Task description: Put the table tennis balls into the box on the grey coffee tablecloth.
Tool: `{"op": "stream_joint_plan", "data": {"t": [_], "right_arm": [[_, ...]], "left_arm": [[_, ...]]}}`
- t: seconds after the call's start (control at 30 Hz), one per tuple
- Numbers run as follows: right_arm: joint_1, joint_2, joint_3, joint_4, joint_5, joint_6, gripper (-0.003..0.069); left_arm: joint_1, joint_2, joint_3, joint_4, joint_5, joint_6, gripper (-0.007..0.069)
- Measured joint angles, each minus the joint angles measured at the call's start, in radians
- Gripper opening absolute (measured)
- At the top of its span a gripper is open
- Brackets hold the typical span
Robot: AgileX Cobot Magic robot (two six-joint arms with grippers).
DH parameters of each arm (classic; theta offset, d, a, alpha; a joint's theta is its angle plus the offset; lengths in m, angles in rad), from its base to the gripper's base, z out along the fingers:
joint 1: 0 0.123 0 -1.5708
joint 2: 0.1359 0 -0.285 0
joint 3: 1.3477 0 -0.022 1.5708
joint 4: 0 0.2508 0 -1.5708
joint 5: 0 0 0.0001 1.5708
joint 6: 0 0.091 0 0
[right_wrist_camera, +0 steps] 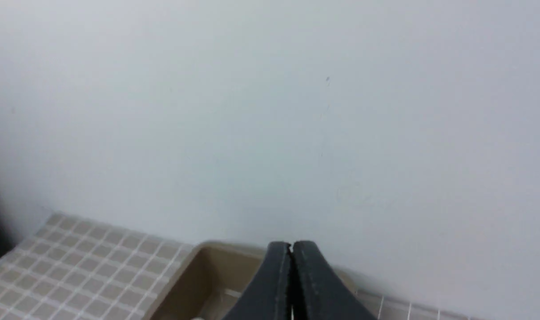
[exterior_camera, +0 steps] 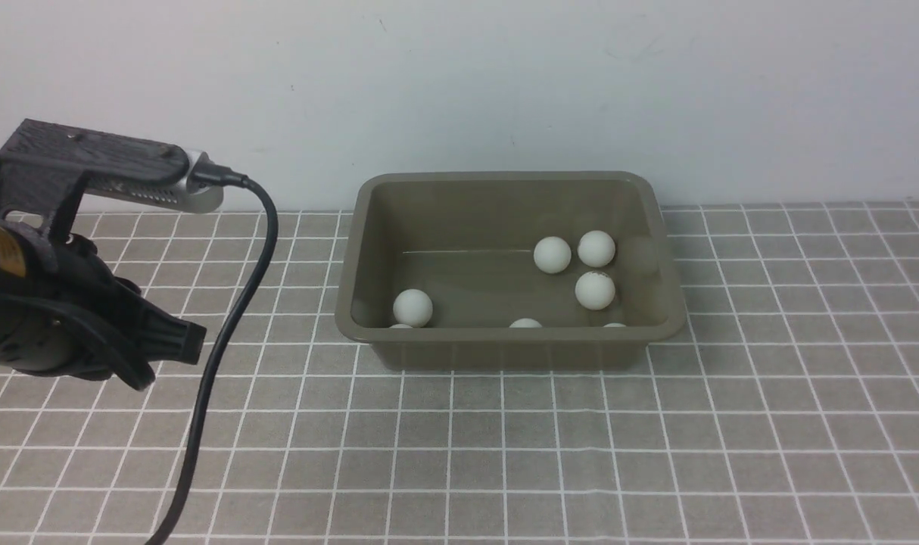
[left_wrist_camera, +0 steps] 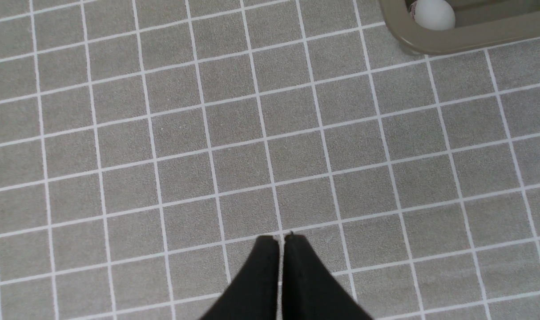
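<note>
The olive-brown box (exterior_camera: 660, 333) stands on the grey coffee tablecloth (exterior_camera: 505, 454), near the wall. Several white table tennis balls lie inside it: one (exterior_camera: 552, 254) next to another (exterior_camera: 596, 248), a third (exterior_camera: 595, 290) just in front of them, and one (exterior_camera: 412, 307) in the near left corner. Others peek over the near rim. My left gripper (exterior_camera: 187, 341) hovers over bare cloth left of the box, and its fingertips (left_wrist_camera: 281, 238) are shut on nothing. The box corner (left_wrist_camera: 452, 42) and a ball (left_wrist_camera: 432, 13) show in its wrist view. My right gripper (right_wrist_camera: 291, 244) is shut and empty, raised above the box (right_wrist_camera: 207, 275), facing the wall.
A plain white wall (exterior_camera: 459, 91) rises right behind the box. The left arm's black cable (exterior_camera: 225, 325) hangs down to the cloth's front left edge. Gridded cloth stretches in front of and to the right of the box.
</note>
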Motion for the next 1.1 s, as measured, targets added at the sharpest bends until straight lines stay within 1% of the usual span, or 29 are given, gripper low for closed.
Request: {"op": "stream_joint_plan", "data": {"t": [0.03,0.07,0.1,0.13,0.17,0.23,0.33,0.43,0.47,0.57,0.6,0.67,0.87,0.9,1.0,1.1], "right_arm": [[0.000,-0.135,0.143,-0.016,-0.095,0.012,-0.0014],[0.000,-0.204,0.217,-0.025,-0.157,0.021,-0.0014],[0.000,-0.369,0.409,-0.053,-0.322,0.052,-0.0014],[0.000,-0.392,0.409,-0.053,-0.342,0.052,-0.0014],[0.000,-0.570,0.585,-0.094,-0.476,0.099,-0.0014],[0.000,-0.719,0.761,-0.165,-0.567,0.191,-0.0014],[0.005,-0.769,0.883,-0.278,-0.572,0.351,-0.0014],[0.007,-0.749,0.929,-0.344,-0.553,0.460,-0.0014],[0.007,-0.748,0.936,-0.368,-0.553,0.479,-0.0014],[0.007,-0.749,0.938,-0.452,-0.565,0.503,-0.0014],[0.007,-0.749,0.938,-0.452,-0.566,0.503,-0.0014],[0.007,-0.749,0.938,-0.488,-0.568,0.504,-0.0014],[0.007,-0.749,0.938,-0.507,-0.568,0.506,-0.0013],[0.007,-0.749,0.938,-0.507,-0.568,0.506,-0.0013],[0.007,-0.749,0.938,-0.509,-0.564,0.506,-0.0013],[0.007,-0.749,0.938,-0.509,-0.563,0.506,-0.0013]], "left_arm": [[0.000,0.000,0.000,-0.012,0.000,0.008,-0.0005],[0.000,0.000,0.000,-0.022,0.000,0.015,-0.0005],[0.000,0.000,0.000,-0.046,0.000,0.029,-0.0005],[0.000,0.000,0.000,-0.050,0.000,0.032,-0.0005],[0.000,0.000,0.000,-0.070,0.000,0.047,-0.0005],[0.000,0.000,0.000,-0.104,-0.001,0.074,-0.0005],[-0.001,-0.003,0.004,-0.152,-0.026,0.100,-0.0005],[-0.001,-0.020,0.020,-0.173,-0.051,0.108,-0.0005],[-0.001,-0.037,0.034,-0.184,-0.065,0.116,-0.0005],[-0.001,-0.154,0.116,-0.197,-0.101,0.128,-0.0005],[-0.001,-0.164,0.116,-0.197,-0.101,0.127,-0.0005],[-0.001,-0.288,0.196,-0.197,-0.140,0.129,-0.0005],[-0.001,-0.676,0.394,-0.194,-0.265,0.129,-0.0005],[-0.001,-0.688,0.399,-0.194,-0.268,0.129,-0.0005],[-0.001,-0.869,0.454,-0.194,-0.314,0.129,-0.0005],[-0.001,-0.962,0.473,-0.194,-0.316,0.129,-0.0005]]}}
